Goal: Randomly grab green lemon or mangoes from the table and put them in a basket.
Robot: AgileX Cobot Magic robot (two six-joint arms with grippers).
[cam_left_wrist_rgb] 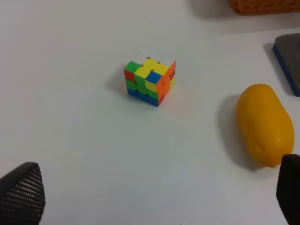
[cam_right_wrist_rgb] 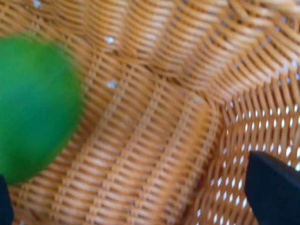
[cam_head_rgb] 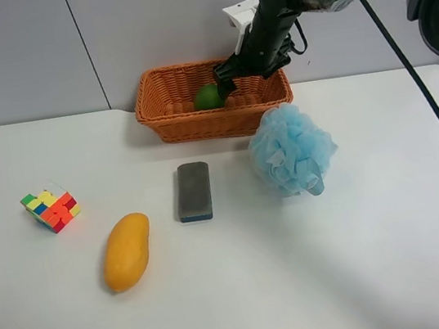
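Basket (cam_head_rgb: pixel 171 118) holds the green lemon (cam_head_rgb: pixel 208 97), loose just beside the right tool (cam_head_rgb: pixel 225 79), whose jaws are spread empty. The left tool (cam_left_wrist_rgb: pixel 154 192), also released, hovers above the desk (cam_head_rgb: pixel 301 268) near the mango (cam_left_wrist_rgb: pixel 265 124).

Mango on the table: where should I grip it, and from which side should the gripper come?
Grip the mango across its thick middle, coming straight down. It lies flat on the table, long and rounded, so close the jaws across its short width. Both long sides are free, and the open left gripper has it in view.
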